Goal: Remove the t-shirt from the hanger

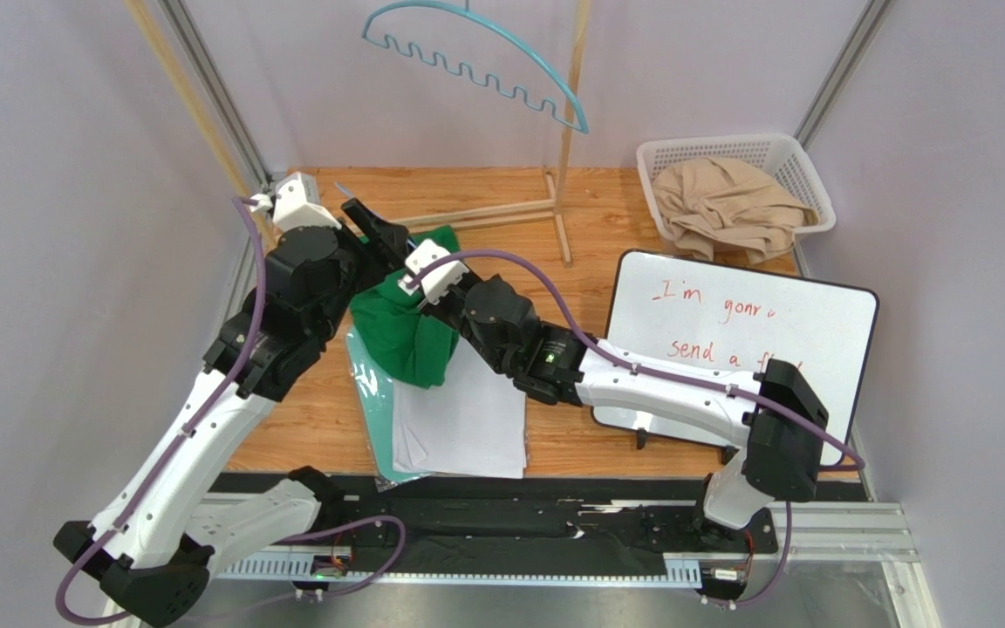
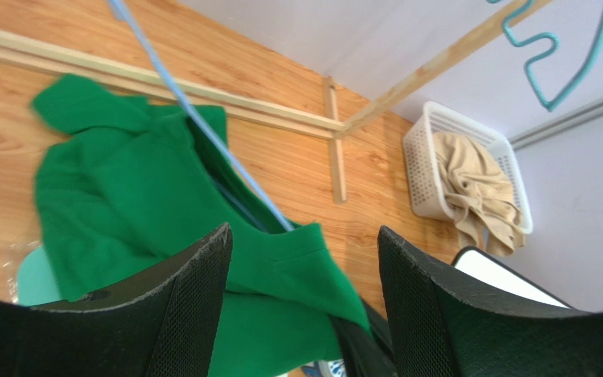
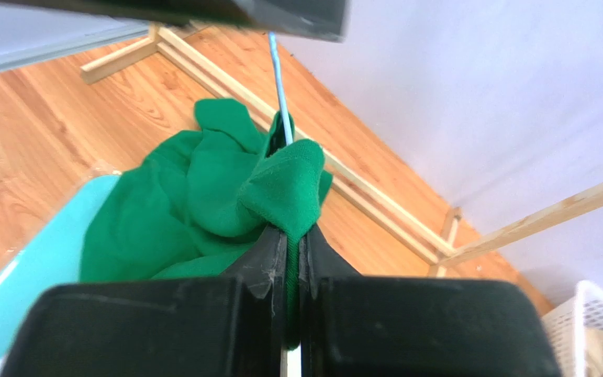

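The right gripper point(image 3: 289, 236) is pinching a fold of the crumpled green cotton t-shirt point(image 1: 403, 327) bunched above the wooden tabletop point(image 1: 600, 236) around a thin light-blue hanger point(image 2: 202, 126), which, with the left gripper point(image 2: 305, 259) spread and empty above it, is risking being dragged along.

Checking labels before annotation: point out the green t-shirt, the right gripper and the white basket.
green t-shirt point(image 1: 403, 334), top view, bunched middle.
right gripper point(image 3: 293, 236), right wrist view, between the shut fingertips.
white basket point(image 1: 718, 141), top view, far rim.
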Controlling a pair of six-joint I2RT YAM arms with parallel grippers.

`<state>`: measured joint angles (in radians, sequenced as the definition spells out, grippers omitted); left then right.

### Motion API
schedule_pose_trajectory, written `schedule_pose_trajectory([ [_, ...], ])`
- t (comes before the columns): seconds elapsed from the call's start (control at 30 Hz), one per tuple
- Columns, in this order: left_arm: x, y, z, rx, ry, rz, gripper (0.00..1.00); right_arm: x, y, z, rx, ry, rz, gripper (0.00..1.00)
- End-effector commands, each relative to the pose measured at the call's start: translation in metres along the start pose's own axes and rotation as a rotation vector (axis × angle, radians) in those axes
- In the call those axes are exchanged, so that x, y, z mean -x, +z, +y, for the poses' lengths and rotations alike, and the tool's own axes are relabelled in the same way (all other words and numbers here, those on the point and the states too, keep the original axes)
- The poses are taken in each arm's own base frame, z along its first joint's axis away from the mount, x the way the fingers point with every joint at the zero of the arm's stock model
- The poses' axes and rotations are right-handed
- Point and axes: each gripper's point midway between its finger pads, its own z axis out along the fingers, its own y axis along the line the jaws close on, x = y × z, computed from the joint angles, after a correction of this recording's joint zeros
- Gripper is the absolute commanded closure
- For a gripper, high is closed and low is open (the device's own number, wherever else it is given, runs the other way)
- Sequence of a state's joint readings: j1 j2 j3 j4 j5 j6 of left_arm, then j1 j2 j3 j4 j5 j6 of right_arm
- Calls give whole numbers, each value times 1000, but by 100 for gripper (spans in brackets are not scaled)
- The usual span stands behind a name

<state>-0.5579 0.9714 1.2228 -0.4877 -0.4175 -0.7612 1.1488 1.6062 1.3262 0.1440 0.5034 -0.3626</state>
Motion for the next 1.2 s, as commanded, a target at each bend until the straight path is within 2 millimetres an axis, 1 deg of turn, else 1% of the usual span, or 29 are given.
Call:
schedule_pose_trajectory([
  [0.0,25,-26,19,92,-24,-62,27,56,-15,-45,-137,-36,-190,100],
  [0.03,26,-30,23,107,-38,-66,26,50,-16,-44,-135,-53,-185,100],
  [0.07,21,-32,33,146,-26,-45,26,52,-18,-41,-114,-66,-203,100],
  [0.1,23,-36,35,156,-31,-37,26,55,-24,-42,-102,-92,-220,100],
  [0.13,22,-33,44,193,-46,-25,27,53,-25,-42,-96,-96,-229,100],
  [0.17,11,-33,49,211,-45,34,27,49,-25,-42,-98,-94,-228,100],
  [0.2,10,-31,52,222,-60,54,27,50,-27,-44,-97,-88,-232,100],
  [0.23,9,-22,62,263,-78,70,27,51,-28,-45,-91,-70,-238,100],
  [0.27,2,-16,58,227,-102,119,28,49,-29,-43,-76,-65,-245,100],
  [0.3,0,-11,58,216,-117,130,29,49,-30,-41,-66,-59,-250,100],
  [0.33,-2,-1,62,226,-131,141,30,50,-31,-39,-55,-48,-256,100],
  [0.4,-3,11,54,183,-182,160,30,50,-31,-36,-35,-45,-256,100],
  [0.43,-6,21,52,174,-199,174,30,49,-31,-34,-29,-46,-254,100],
  [0.47,-7,28,37,94,-222,188,32,50,-31,-33,-22,-44,-258,100],
  [0.5,-7,34,31,73,-247,195,33,50,-32,-33,-19,-43,-259,100],
  [0.53,-12,44,29,68,-259,215,34,49,-33,-33,-15,-43,-258,100],
  [0.57,-8,49,20,36,-266,213,34,49,-33,-32,-9,-45,-256,100],
  [0.6,-8,55,18,38,-272,217,34,50,-34,-33,-8,-44,-257,100],
  [0.63,-12,64,20,53,-276,229,35,50,-35,-32,-3,-42,-258,100],
  [0.67,-9,68,18,52,-283,223,35,50,-36,-32,-1,-42,-257,100],
  [0.77,-11,81,16,55,-312,224,37,52,-41,-32,17,-33,-265,100],
  [0.8,-12,85,16,56,-320,226,41,53,-42,-32,22,-32,-267,100],
  [0.9,-15,94,15,64,-351,230,46,51,-42,-29,36,-43,-263,100],
  [0.97,-20,98,13,61,-372,249,48,50,-43,-29,38,-42,-263,100],
  [1.07,-21,102,13,57,-385,244,55,49,-44,-27,50,-45,-263,100],
  [1.1,-21,104,14,58,-387,243,61,48,-44,-26,55,-47,-262,100],
  [1.13,-17,105,12,50,-386,231,70,48,-45,-26,60,-45,-264,100],
  [1.17,-14,104,11,46,-370,222,82,44,-46,-24,66,-45,-258,100],
])
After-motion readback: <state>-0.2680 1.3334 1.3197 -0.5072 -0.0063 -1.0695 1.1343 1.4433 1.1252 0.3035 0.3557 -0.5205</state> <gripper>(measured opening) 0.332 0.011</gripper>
